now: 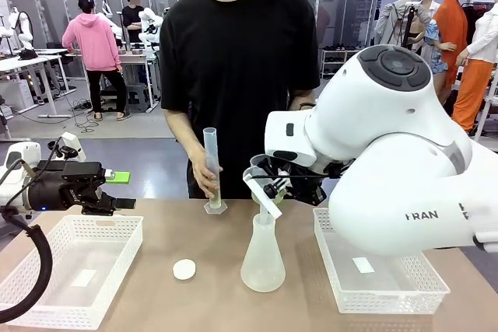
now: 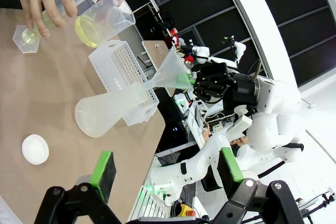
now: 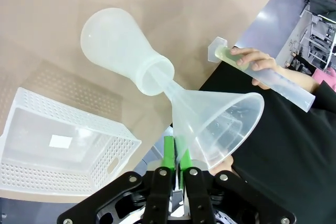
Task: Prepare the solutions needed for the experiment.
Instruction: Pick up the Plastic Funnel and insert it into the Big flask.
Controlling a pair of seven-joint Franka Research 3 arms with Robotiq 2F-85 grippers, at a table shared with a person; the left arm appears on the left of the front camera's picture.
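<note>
A: left claw (image 2: pixel 167 163) state?
B: we see it spread wide. Frosted conical flask (image 3: pixel 118 45) stands mid-table, clear plastic funnel (image 3: pixel 220 124) stemmed into its neck, right claw (image 3: pixel 176 150) pinching the funnel rim.
A: pale yellow-green solution (image 3: pixel 227 52)?
B: bottom of the clear graduated cylinder (image 3: pixel 286 87) in the person's hand (image 3: pixel 257 59).

a smooth, translucent plastic funnel (image 3: pixel 220 121) sits pinched between the matt green pads (image 3: pixel 167 156) of the black right gripper (image 3: pixel 176 156), with a frosted, cloudy plastic flask (image 3: pixel 118 45) just beyond the jaws. beside the jaws lies a white perforated plastic basket (image 3: pixel 63 174) on the matt brown table top (image 3: pixel 42 35); farther past them, a clear plastic cylinder (image 3: pixel 278 80) shows against a person's black cloth shirt (image 3: pixel 283 182).
</note>
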